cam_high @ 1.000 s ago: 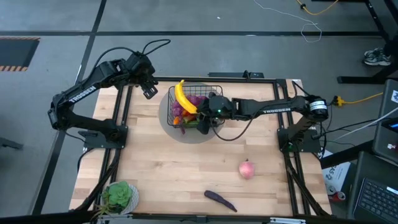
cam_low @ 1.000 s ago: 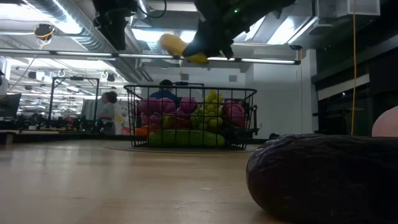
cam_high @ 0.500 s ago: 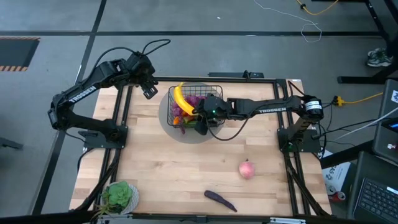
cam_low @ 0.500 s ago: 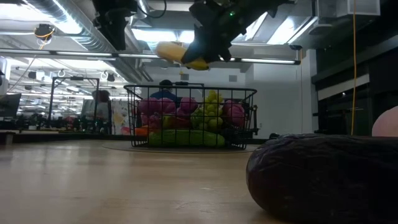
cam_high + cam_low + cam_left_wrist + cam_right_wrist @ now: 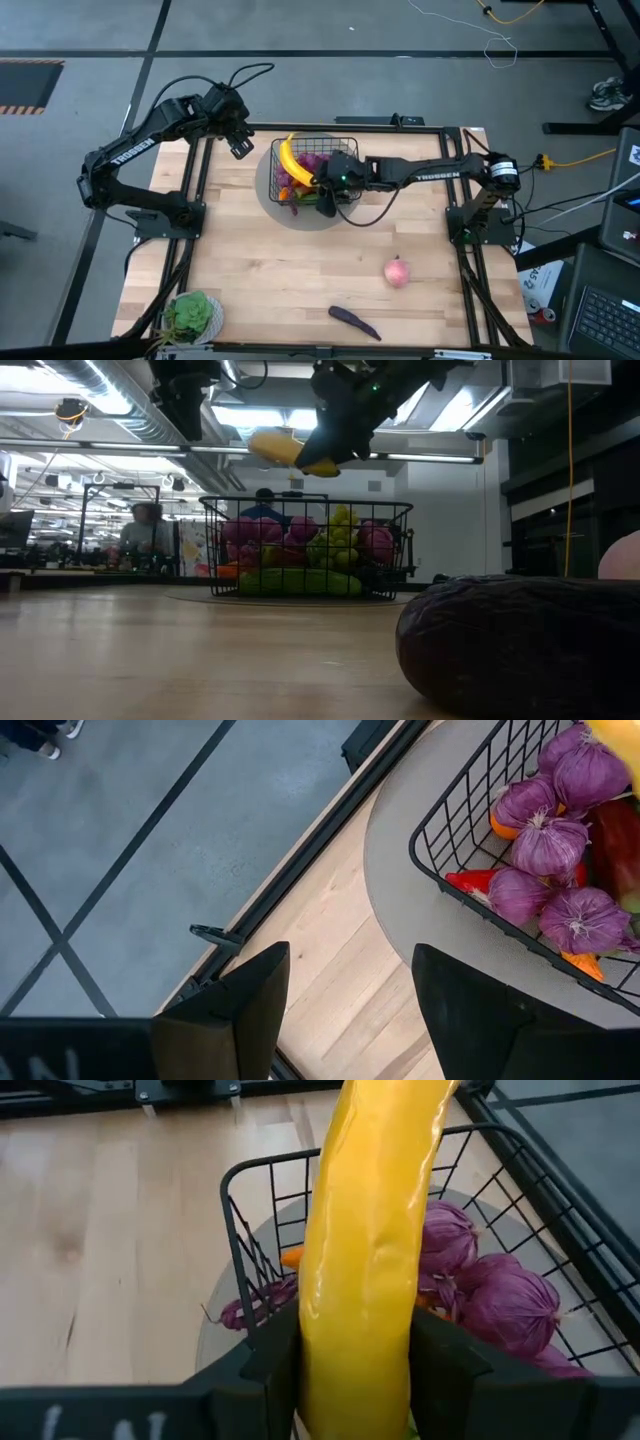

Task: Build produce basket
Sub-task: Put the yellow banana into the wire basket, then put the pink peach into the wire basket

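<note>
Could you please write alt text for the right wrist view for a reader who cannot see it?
The right gripper holds a yellow banana above a black wire basket with purple produce inside, on a wooden table.

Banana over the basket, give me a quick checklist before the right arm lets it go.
1. Banana between the right gripper fingers: ok.
2. Banana above the basket, clear of its rim: ok.
3. Room among the produce already inside: cannot tell.
4. Left gripper open, parked beside the basket, out of the way: ok.
5. Peach and eggplant loaded: not ok, both lie on the table.
</note>
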